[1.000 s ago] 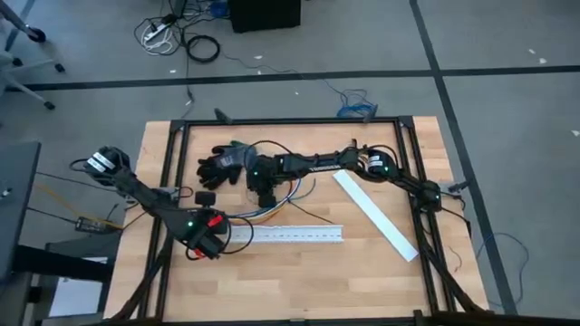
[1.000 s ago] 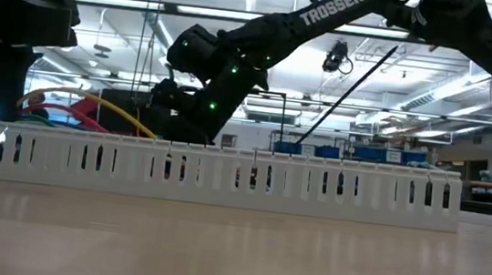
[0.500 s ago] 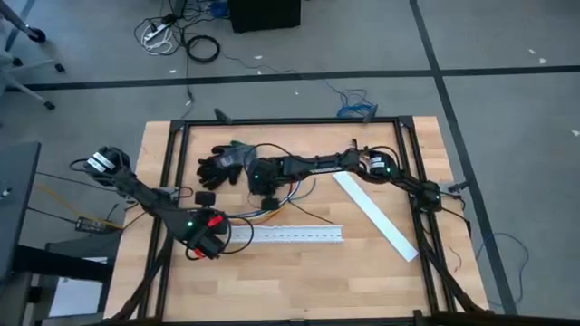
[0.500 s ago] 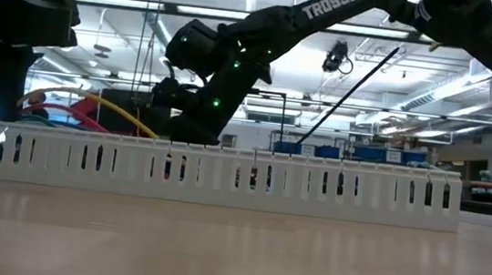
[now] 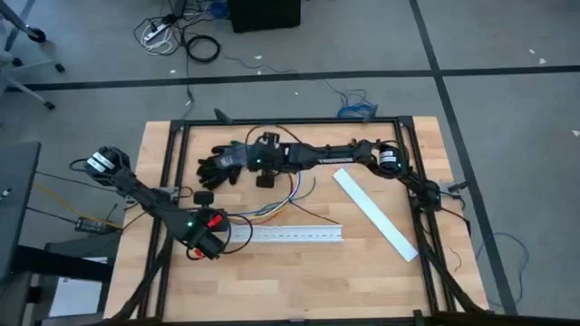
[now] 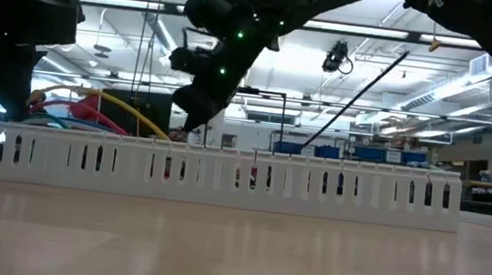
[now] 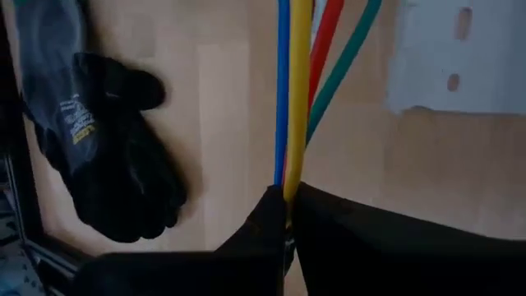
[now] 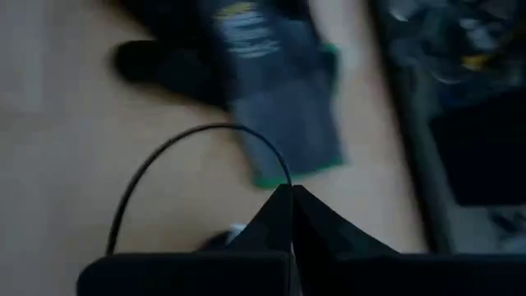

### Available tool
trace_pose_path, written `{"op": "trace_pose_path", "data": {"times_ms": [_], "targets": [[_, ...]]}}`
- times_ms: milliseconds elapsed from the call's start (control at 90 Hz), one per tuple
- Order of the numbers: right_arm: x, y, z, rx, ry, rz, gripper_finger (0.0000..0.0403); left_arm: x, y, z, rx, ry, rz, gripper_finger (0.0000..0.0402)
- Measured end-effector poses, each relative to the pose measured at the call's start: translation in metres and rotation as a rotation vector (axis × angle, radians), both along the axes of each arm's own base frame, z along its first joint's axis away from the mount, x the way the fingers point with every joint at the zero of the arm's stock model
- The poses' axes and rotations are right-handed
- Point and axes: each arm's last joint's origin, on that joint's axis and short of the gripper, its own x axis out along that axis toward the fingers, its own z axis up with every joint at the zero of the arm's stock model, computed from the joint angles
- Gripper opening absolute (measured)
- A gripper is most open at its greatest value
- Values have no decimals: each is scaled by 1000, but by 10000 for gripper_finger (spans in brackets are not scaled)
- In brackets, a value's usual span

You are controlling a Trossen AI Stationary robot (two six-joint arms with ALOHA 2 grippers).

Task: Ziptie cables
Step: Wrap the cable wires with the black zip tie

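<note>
Right gripper (image 5: 264, 179) has pulled back toward the far edge of the table (image 5: 299, 281) and lifted higher in the low view. Its fingers (image 8: 275, 215) are pressed together on the ziptie (image 8: 156, 168), a thin black strap that arcs out from the fingertips over the wood; its far end is cut off at the frame bottom. Just past those fingertips lies a black glove (image 8: 271, 99) with a green cuff, blurred. From above, the ziptie is too thin to trace near this gripper.

Left gripper (image 5: 207, 243) sits at the near left end of the white channel (image 5: 294, 234). Its fingers (image 7: 263, 234) are closed on the cables (image 7: 297, 90): blue, yellow, red and green wires run straight out from between the fingertips, with the pinch point itself in shadow. From above, the cables (image 5: 272, 206) fan out between the two grippers, ends hard to make out. A second white strip (image 5: 373, 214) lies diagonally off to the right arm's side. In the low view the channel hides the table behind it, with only bits of the coloured wires showing above its left end.
</note>
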Motion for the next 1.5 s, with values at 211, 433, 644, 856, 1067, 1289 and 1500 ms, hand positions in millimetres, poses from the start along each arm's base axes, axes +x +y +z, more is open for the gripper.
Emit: {"op": "trace_pose_path", "data": {"times_ms": [211,433,644,856,1067,1289,1500], "targets": [[-15,-13,30,-35,-8,-48,0,2,8,2,115,-58,27,0],[-45,-24,72,-36,22,-96,0,15,28,3,176,-101,104,0],[-87,-46,110,-1,25,-188,0,40,50,3,155,-136,75,0],[-126,-51,113,28,-1,-248,0,78,88,9,96,-282,17,0],[-174,-42,103,87,-136,-277,0,102,120,20,82,-428,-95,0],[-223,-28,90,181,-281,-299,0,110,141,26,5,-543,-97,0],[-241,-3,76,287,-374,-216,0,109,124,0,-133,-378,-141,0]]}}
